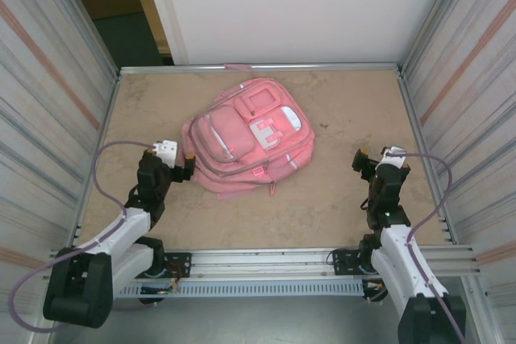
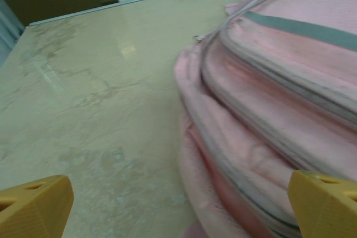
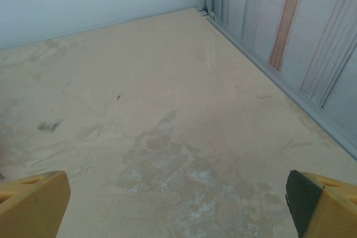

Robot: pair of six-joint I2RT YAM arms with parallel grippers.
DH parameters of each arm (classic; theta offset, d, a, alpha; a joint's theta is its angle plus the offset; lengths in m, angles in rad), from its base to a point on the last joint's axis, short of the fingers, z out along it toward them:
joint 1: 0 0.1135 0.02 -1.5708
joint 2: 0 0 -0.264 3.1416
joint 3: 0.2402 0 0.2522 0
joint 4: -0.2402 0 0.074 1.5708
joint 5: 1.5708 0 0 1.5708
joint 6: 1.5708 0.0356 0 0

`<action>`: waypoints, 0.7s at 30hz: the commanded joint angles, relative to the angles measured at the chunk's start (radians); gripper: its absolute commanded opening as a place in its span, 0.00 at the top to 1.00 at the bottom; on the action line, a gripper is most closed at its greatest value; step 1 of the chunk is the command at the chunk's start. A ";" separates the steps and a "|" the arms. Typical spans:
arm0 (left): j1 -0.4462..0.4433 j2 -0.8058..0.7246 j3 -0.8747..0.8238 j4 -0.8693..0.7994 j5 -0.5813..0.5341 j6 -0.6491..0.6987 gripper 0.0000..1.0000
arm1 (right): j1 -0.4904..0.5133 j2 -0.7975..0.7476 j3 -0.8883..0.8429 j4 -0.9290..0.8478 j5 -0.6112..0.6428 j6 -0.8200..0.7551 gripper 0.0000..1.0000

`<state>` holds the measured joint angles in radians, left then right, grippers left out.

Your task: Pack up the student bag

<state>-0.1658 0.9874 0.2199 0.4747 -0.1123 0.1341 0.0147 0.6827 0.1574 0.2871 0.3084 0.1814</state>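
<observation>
My left pincer gapes empty just beside the student bag, probably for its zip; my right pincer, equally wide, hovers over the bench.

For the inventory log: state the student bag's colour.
Pink with white trim. The student bag shows best in top external view.

Left wrist view: student bag cropped by the top and right edges, its nearest folds out of focus; fingertips of the left gripper cut by the lower corners. Right wrist view: fingertips of the right gripper likewise cropped. Top view: small pink strip behind the bag, possibly a strap, too small to identify; bag's underside hidden
</observation>
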 commanded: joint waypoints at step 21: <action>0.216 0.531 0.136 0.438 0.260 -0.104 0.01 | -0.101 0.860 0.206 0.599 -0.372 -0.061 0.01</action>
<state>0.0467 1.5074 0.2825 0.9558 0.1352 0.0330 -0.1318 1.4738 0.3290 0.8352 -0.0822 0.1513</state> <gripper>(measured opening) 0.986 0.988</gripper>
